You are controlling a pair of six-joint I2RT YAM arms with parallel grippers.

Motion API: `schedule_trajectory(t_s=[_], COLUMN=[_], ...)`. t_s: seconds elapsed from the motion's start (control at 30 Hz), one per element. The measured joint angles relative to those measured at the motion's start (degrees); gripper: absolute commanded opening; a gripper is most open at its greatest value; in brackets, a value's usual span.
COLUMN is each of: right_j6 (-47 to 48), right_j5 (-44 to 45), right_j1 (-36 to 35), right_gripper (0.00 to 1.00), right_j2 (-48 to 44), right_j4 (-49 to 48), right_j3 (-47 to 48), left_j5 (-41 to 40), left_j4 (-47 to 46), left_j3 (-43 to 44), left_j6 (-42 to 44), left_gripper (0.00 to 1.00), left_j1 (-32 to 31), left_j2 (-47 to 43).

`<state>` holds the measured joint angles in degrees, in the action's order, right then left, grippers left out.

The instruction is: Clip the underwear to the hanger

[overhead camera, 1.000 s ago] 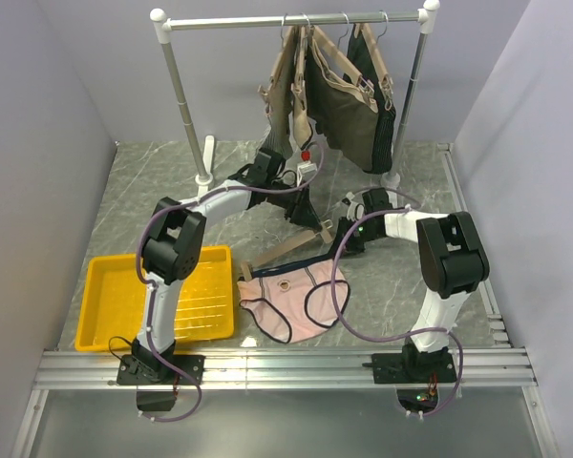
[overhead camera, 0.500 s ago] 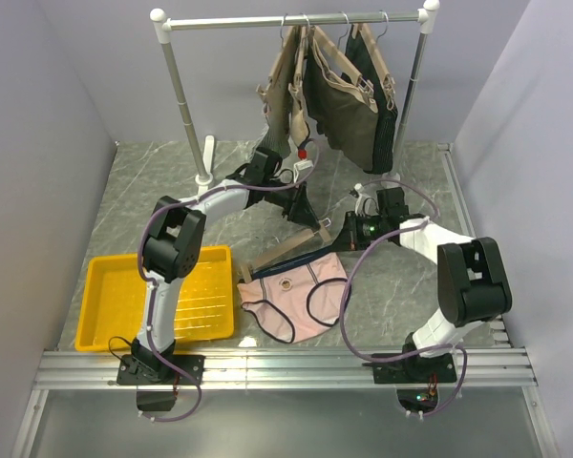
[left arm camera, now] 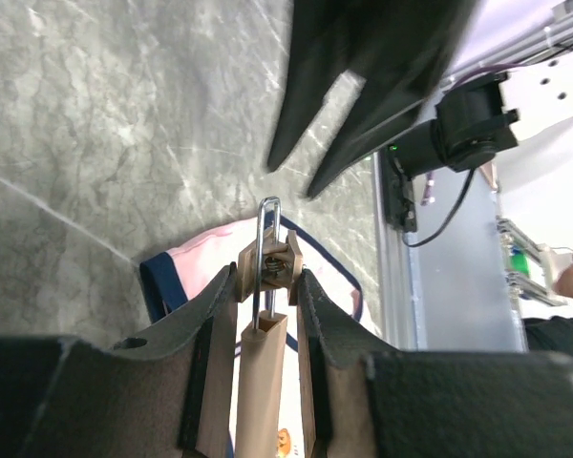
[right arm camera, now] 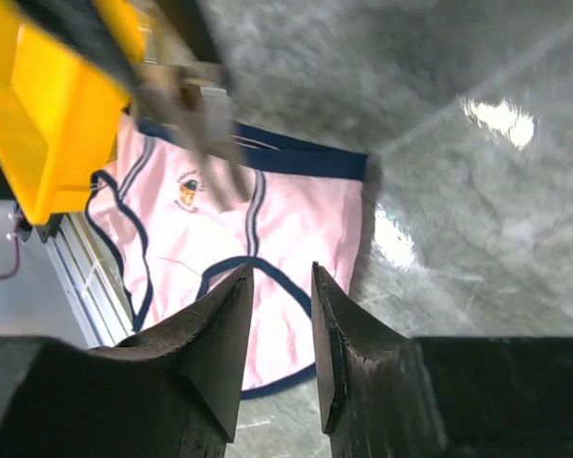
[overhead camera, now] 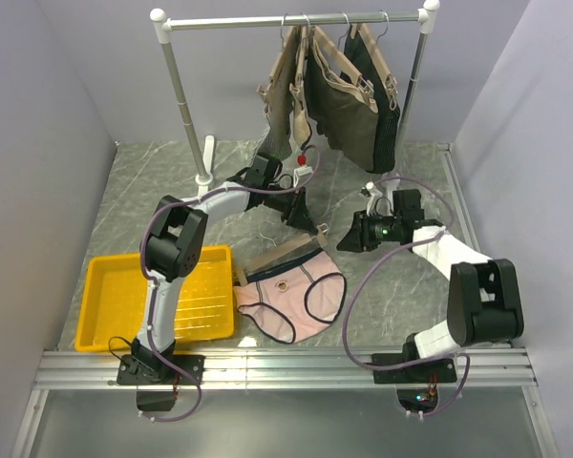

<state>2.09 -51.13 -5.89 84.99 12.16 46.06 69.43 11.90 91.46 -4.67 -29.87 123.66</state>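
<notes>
The underwear (overhead camera: pixel 291 296), pale pink with navy edging, lies flat on the marble table. The tan hanger (overhead camera: pixel 279 258) rests slanted along its waistband. My left gripper (overhead camera: pixel 306 221) is shut on the clip (left arm camera: pixel 272 262) at the hanger's right end, with the bar (left arm camera: pixel 260 382) running back between its fingers. Pink cloth (left arm camera: pixel 205 253) shows just beyond that clip; whether the clip bites it I cannot tell. My right gripper (overhead camera: pixel 348 238) hangs open to the right of the underwear (right arm camera: pixel 286 229), a little above it, with nothing between its fingers. The left wrist view shows its dark fingers (left arm camera: pixel 334 143) ahead.
A yellow tray (overhead camera: pixel 115 320) sits at the left front. A clothes rack (overhead camera: pixel 296 19) at the back carries several dark olive and black garments (overhead camera: pixel 349 95) on hangers, close above the left arm. The rack's white feet (overhead camera: pixel 207 157) stand on the table.
My right gripper has opened, let go of the waistband's right corner and risen. The left gripper stays shut on the hanger's clip.
</notes>
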Motion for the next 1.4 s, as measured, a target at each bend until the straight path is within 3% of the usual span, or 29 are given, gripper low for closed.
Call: schedule_trajectory(t_s=[0.2, 0.6, 1.13, 1.23, 1.33, 1.37, 1.4], right_j6=[2.0, -8.2, -6.7, -6.3, -5.8, -5.8, -5.5], right_j5=[-3.4, -4.0, -5.6, -5.5, -5.7, -5.9, -6.2], right_j1=[0.4, 0.2, -2.6, -2.7, -2.8, -2.8, -2.8], right_gripper=[0.32, 0.33, 0.36, 0.32, 0.17, 0.07, 0.03], right_j2=[-3.3, 3.4, 5.6, 6.1, 6.2, 6.2, 6.3], right_j4=[-0.9, -6.7, -4.6, -4.1, -4.0, -4.0, -4.0], right_j3=[0.9, 6.6, 6.9, 6.9, 6.9, 6.9, 6.9], left_j5=[-1.5, -2.4, -2.4, -2.4, -2.4, -2.4, -2.4], left_j4=[2.4, 5.2, 5.1, 5.1, 5.0, 4.9, 4.8], left_j3=[-0.1, -0.7, -0.7, -0.7, -0.8, -0.8, -0.9], left_j6=[4.3, 9.6, 9.8, 9.8, 9.8, 9.7, 9.7], left_gripper=[0.00, 0.00, 0.00, 0.00, 0.00, 0.01, 0.06], left_j1=[-0.8, -2.5, -2.6, -2.6, -2.6, -2.6, -2.7], left_j2=[0.0, -0.7, -1.3, -1.4, -1.5, -1.6, -1.6])
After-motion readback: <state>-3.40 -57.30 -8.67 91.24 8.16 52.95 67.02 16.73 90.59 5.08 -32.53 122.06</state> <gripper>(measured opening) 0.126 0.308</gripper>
